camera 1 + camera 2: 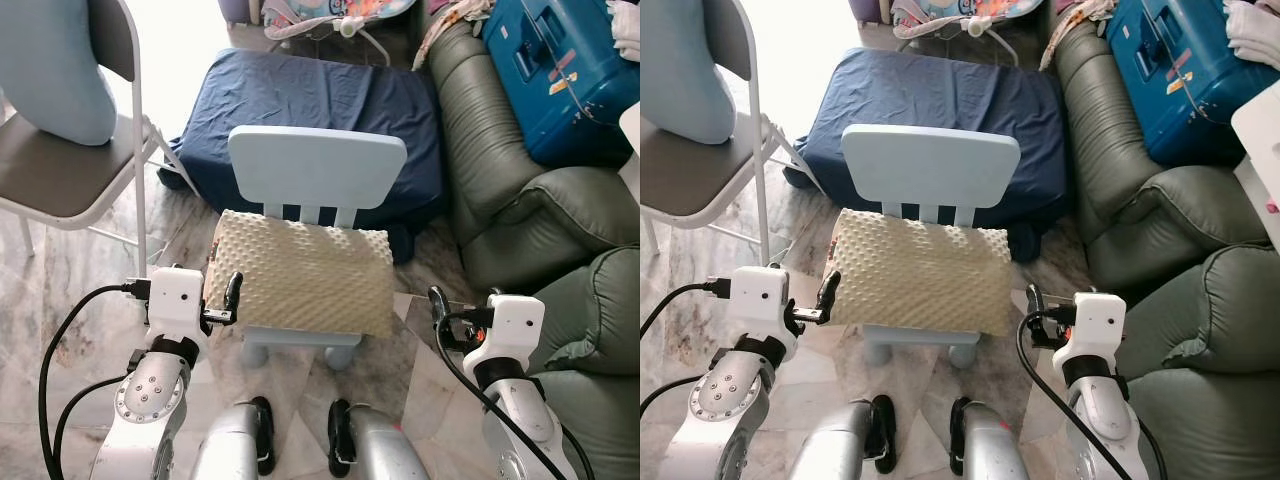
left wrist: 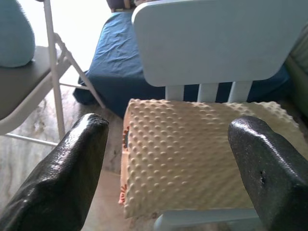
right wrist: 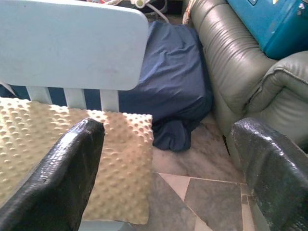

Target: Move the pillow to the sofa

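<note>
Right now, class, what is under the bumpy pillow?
The pillow lies on the seat of a small pale blue chair. The pillow covers nearly all the seat; the chair's front edge and legs show below it.

Both head views look forward and down from above onto the small pale blue plastic chair [image 1: 316, 170] and the bumpy beige foam pillow [image 1: 303, 275] on its seat, sharing nearly the same scene. Each wrist view looks low and close along its black fingers [image 2: 57, 178] toward the chair: the left faces the pillow's left edge, the right its right corner and the grey-green leather sofa [image 3: 240, 72].

A beige pillow [image 1: 303, 277] with a bumpy, dimpled surface is laid flat across the seat of a pale blue chair [image 1: 318, 168], overhanging its sides; the grey-green sofa [image 1: 500, 190] is seen beside it.
</note>
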You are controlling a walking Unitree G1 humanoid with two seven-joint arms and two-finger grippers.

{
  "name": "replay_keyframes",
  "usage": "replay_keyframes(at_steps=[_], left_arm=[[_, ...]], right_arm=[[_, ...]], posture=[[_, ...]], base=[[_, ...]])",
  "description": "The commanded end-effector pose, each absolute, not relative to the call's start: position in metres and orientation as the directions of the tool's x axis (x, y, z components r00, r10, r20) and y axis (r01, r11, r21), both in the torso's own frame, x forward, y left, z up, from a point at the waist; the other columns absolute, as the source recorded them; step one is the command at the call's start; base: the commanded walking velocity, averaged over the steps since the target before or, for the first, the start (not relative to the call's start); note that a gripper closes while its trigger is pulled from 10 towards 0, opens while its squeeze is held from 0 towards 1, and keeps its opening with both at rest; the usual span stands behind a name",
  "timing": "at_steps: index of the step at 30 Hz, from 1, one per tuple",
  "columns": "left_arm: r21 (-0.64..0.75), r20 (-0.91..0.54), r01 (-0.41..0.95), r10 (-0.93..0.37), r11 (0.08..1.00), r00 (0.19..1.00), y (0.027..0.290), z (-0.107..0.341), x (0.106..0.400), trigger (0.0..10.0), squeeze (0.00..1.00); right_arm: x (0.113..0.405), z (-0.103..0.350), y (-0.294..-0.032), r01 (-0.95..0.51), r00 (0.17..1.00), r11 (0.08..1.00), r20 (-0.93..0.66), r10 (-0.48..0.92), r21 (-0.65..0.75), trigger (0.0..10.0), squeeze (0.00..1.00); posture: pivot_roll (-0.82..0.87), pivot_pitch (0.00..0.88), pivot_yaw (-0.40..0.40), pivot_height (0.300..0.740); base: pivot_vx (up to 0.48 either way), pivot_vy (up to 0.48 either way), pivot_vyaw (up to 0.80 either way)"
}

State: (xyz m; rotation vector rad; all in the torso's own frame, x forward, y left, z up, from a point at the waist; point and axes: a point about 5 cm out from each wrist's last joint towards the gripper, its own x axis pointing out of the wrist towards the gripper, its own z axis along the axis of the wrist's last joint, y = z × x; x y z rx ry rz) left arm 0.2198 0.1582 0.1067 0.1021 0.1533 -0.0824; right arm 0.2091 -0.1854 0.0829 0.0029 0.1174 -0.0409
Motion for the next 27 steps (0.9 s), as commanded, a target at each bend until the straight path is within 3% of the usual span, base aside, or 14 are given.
replay_keyframes(at_steps=[1, 27], left_arm=[[0.092, -0.150, 0.105, -0.090, 0.990, 0.985, 0.155, 0.109, 0.219, 10.0, 0.00], [0.170, -0.111, -0.001, 0.020, 0.985, 0.994, 0.165, 0.109, 0.218, 10.0, 0.00]], right_arm=[[0.206, 0.084, -0.189, 0.047, 0.992, 0.999, -0.118, -0.048, -0.012, 10.0, 0.00], [0.210, 0.083, -0.186, 0.021, 0.993, 1.000, -0.115, -0.021, -0.001, 10.0, 0.00]], posture=[[-0.01, 0.248, -0.068, 0.740], [-0.01, 0.240, -0.073, 0.610]], base=[[0.000, 0.000, 0.00], [0.000, 0.000, 0.00]])
